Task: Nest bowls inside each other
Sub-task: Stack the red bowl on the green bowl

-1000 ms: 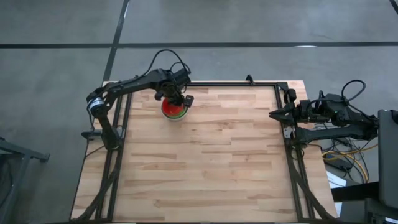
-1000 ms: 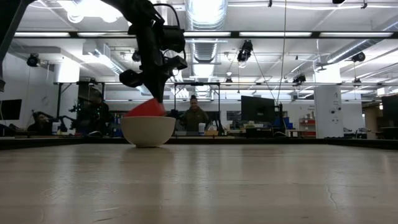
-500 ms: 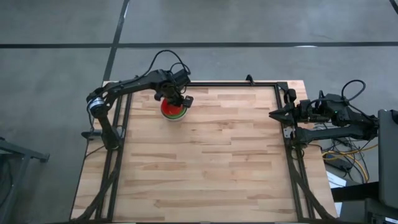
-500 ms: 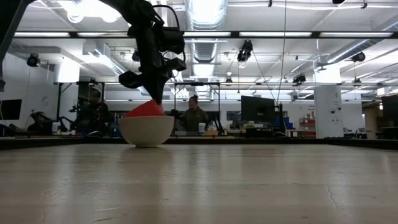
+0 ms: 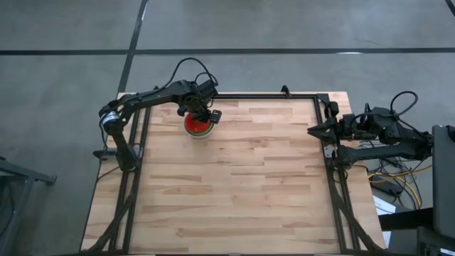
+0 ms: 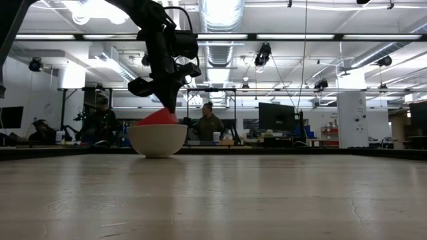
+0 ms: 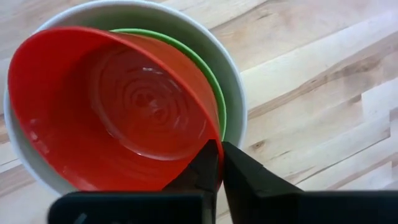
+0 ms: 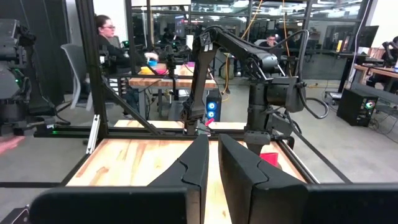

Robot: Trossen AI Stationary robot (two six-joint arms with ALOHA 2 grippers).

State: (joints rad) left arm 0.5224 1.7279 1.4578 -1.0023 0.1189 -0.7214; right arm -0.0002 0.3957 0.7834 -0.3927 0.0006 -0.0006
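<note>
At the table's far left stands a pale white-grey bowl with a green bowl nested in it. A red bowl lies askew in the green one, one side raised above the white rim. My left gripper comes down on that stack and is shut on the red bowl's rim. My right gripper waits shut at the table's right edge, pointing level, with nothing in it. My left gripper pinches the red bowl's rim, one finger inside the bowl and one outside, between the red and green walls. The fingers come steeply from above. The red bowl sits tilted inside the stack, its held side higher.
A black frame runs along the table's far and side edges. Bare wood spreads over the middle and near part. Beyond the far edge the low view shows seated people at desks with monitors.
</note>
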